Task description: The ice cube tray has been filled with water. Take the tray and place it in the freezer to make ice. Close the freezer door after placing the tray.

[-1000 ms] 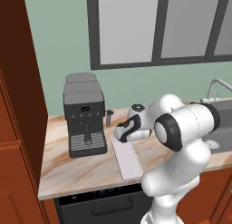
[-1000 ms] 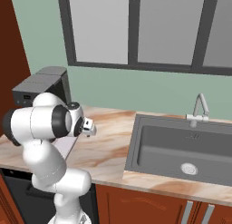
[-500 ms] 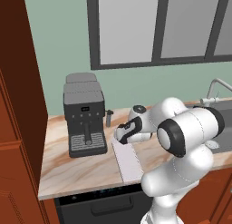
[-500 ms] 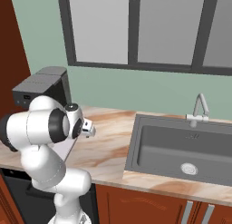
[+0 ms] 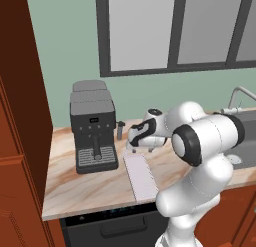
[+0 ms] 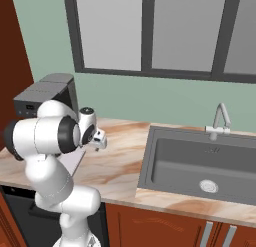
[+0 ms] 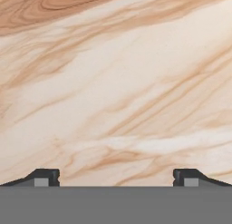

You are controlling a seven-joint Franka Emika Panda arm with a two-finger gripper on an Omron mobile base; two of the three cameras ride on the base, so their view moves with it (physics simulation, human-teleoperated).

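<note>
The ice cube tray [image 5: 141, 176] is a flat pale rectangle lying on the marble counter [image 5: 75, 183], in front of the coffee machine's right side. One edge of the tray [image 6: 75, 162] peeks out behind my arm in the right base view. My gripper [image 5: 133, 146] hangs just past the tray's far end, pointing down at the counter. It is open, and the hand view has bare marble between the fingertips [image 7: 45, 177] of the gripper [image 7: 116, 178]. From the right, the gripper [image 6: 100, 144] sits low over the counter. The freezer and the freezer door are out of view.
A black coffee machine [image 5: 94, 126] stands at the counter's left, close to my hand. A red-brown cabinet [image 5: 17, 141] walls off the left side. To the right are a grey sink [image 6: 200, 166] and its faucet [image 6: 220, 122]. A window runs along the back wall.
My elbow has stayed about where it was and the hand has risen slightly and drawn back from the tray. The jaws stay open and the tray has shifted slightly.
</note>
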